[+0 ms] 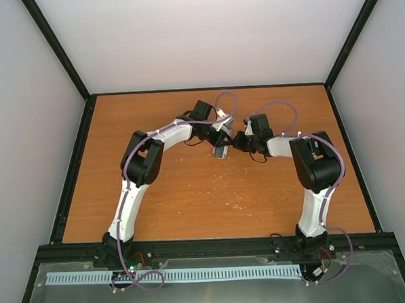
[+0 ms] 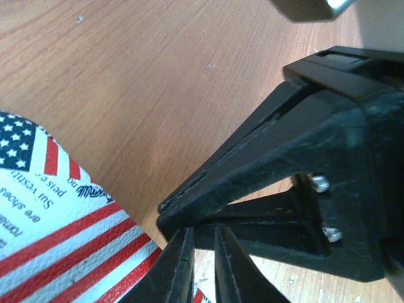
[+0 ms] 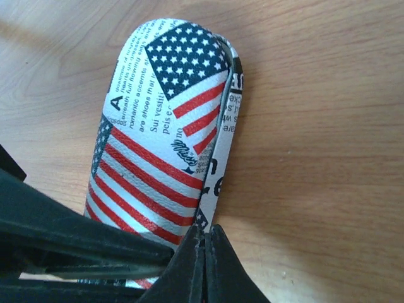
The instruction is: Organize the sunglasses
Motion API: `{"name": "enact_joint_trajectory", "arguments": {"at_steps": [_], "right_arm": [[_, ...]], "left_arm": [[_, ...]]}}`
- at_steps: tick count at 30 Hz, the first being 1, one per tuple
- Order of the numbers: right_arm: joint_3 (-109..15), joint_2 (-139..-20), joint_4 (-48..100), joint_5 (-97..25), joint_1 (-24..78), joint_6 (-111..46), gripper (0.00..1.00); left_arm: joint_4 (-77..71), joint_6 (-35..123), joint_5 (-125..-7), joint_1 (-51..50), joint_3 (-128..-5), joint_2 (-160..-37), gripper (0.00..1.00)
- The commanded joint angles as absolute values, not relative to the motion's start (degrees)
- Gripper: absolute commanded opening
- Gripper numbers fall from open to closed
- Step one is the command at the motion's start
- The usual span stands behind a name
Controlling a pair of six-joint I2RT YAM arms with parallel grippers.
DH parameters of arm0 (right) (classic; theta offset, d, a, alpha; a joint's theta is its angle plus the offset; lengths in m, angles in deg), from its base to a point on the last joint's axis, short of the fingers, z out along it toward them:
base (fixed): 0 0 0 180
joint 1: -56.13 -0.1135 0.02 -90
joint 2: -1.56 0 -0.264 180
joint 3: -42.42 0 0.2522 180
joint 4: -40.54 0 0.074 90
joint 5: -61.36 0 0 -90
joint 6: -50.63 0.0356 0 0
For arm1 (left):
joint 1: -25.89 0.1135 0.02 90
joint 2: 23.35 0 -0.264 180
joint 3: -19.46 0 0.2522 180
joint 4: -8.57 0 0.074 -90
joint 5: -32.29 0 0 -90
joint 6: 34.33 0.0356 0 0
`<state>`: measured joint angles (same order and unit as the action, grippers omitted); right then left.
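The oval flag-patterned case [image 3: 164,126] lies closed on the wooden table [image 1: 191,199], mid-table in the top view [image 1: 221,151]. The sunglasses are not in view. My right gripper [image 3: 206,230] is shut, its tips pressed together against the case's near end at the seam; I cannot tell if it pinches the rim. My left gripper [image 2: 203,235] has its jaws a narrow gap apart with a strip of the case showing between them, at the case's edge. Both grippers meet over the case, the left [image 1: 218,142] and the right [image 1: 237,141].
The right gripper's black fingers [image 2: 284,158] cross close in front of the left wrist camera. The left gripper's fingers [image 3: 63,233] lie across the case's near left side. Black frame rails [image 1: 74,165] edge the table.
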<state>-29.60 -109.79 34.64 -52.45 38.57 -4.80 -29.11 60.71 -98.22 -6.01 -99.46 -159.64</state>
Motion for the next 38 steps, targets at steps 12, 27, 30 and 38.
{"name": "enact_joint_trajectory", "arguments": {"at_steps": [12,27,30,38], "right_arm": [[-27.46,-90.20,17.29,-36.94,43.32,-12.69,0.17],[-19.96,-73.53,7.89,-28.76,50.97,-16.63,0.22],[-19.26,-72.10,8.05,-28.69,51.24,-16.51,0.22],[-19.11,-73.25,8.21,-29.90,51.64,-16.66,0.23]], "left_arm": [[-23.08,60.95,-90.20,1.59,-87.25,-137.11,0.99],[-22.50,67.84,-85.34,21.00,-58.72,-106.30,0.99],[-22.10,66.75,-85.76,22.35,-56.75,-105.94,1.00],[-20.76,64.61,-86.29,22.78,-55.56,-106.56,0.99]]}}
